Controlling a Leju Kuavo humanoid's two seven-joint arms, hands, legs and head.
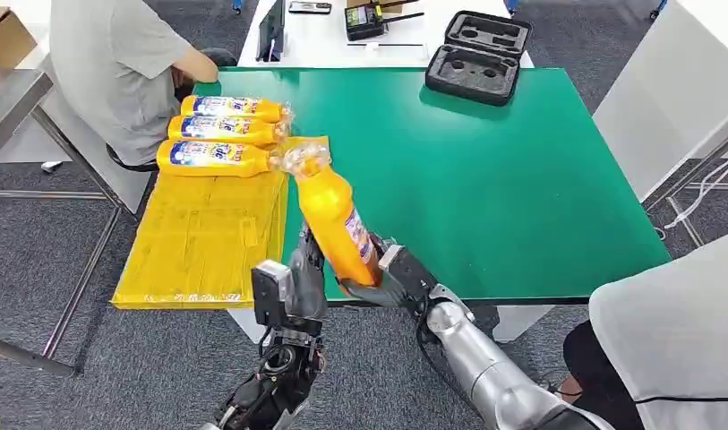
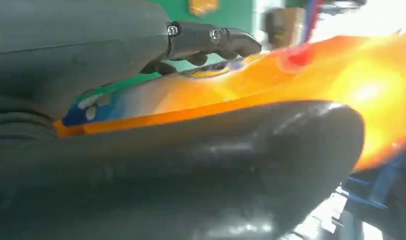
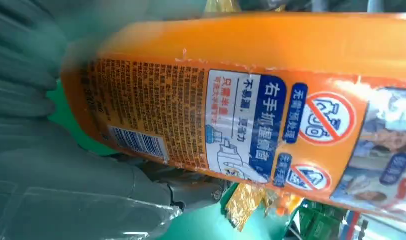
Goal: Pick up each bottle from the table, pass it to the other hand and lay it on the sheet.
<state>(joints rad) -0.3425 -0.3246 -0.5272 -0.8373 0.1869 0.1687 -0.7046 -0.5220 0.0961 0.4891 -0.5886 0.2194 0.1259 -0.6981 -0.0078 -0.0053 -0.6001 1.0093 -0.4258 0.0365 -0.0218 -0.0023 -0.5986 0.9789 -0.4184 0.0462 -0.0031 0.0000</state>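
While both robot hands (image 1: 299, 278) (image 1: 398, 273) grip bottle (image 1: 338, 224) | at table (image 1: 521, 197) near edge | sheet (image 1: 199, 242) left

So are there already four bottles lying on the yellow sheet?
No: three bottles lie on the yellow sheet in the head view; the fourth bottle is up between both hands.

Head view high, looking down over green table (image 1: 485, 170), both wrist views pressed close (turned) to shared orange bottle (image 1: 338, 224)
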